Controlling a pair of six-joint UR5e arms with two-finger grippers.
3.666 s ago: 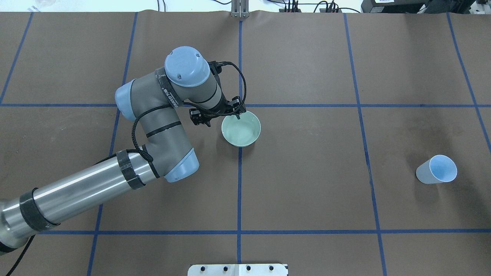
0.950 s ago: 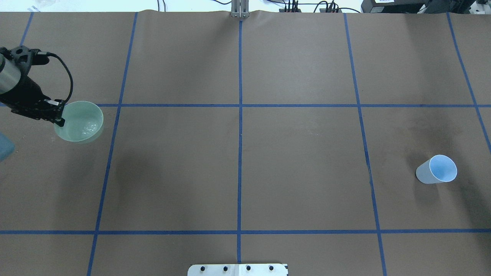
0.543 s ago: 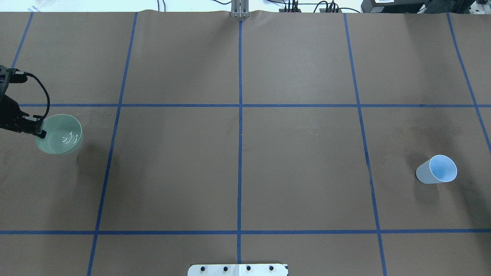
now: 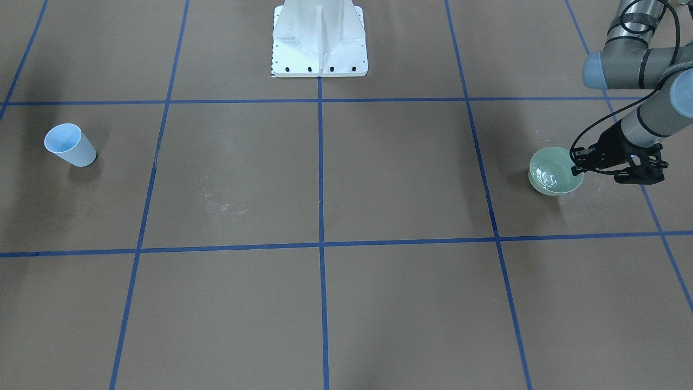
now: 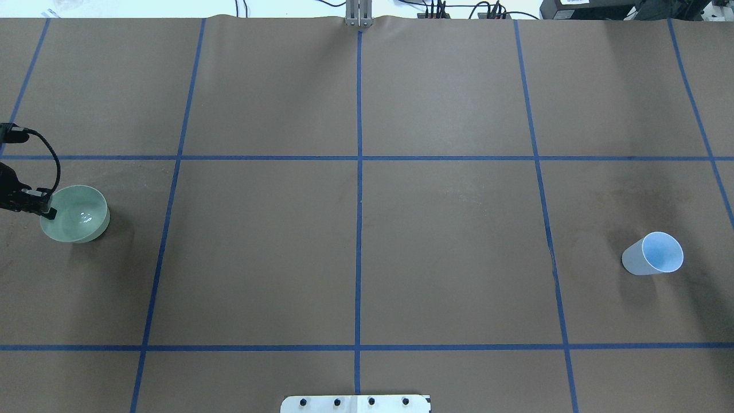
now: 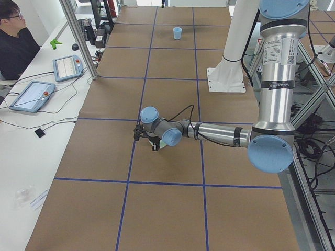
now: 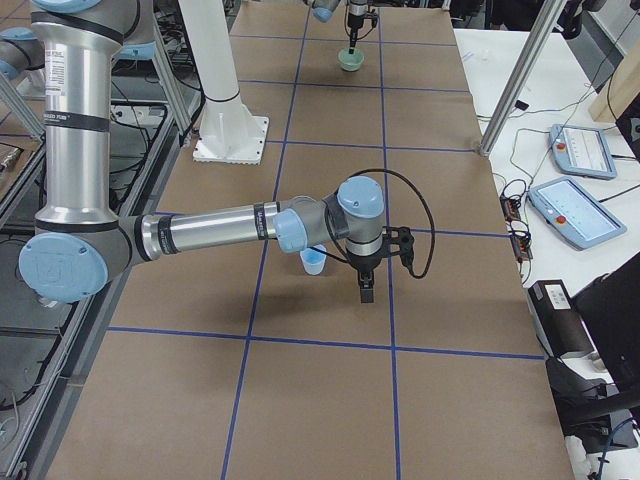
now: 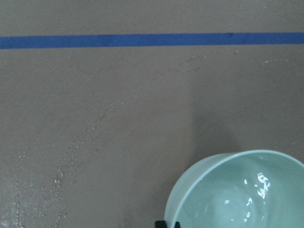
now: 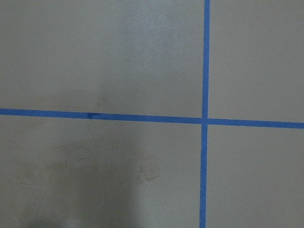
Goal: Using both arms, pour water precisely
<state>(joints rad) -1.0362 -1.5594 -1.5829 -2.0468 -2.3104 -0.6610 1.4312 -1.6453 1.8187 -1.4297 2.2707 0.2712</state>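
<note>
My left gripper (image 5: 48, 213) is shut on the rim of a pale green bowl (image 5: 74, 213) at the table's far left. The bowl holds a shallow pool of water (image 5: 86, 217) that glints. It also shows in the front-facing view (image 4: 555, 173) with the left gripper (image 4: 575, 166), and in the left wrist view (image 8: 237, 190). Whether the bowl rests on the table or hangs just above it, I cannot tell. A light blue cup (image 5: 654, 253) stands at the far right. My right gripper (image 7: 365, 290) hangs well clear of the cup (image 7: 313, 262). I cannot tell whether it is open or shut.
The white pedestal base (image 4: 319, 38) stands at the robot's side of the table. Scuff marks (image 8: 61, 166) lie on the brown table top beside the bowl. An operator (image 6: 13, 42) sits by a side table with tablets (image 6: 65, 67).
My left gripper has carried the bowl from the table's middle to its far left and a little toward the robot. The water's ripples have calmed. The blue cup has not moved.
</note>
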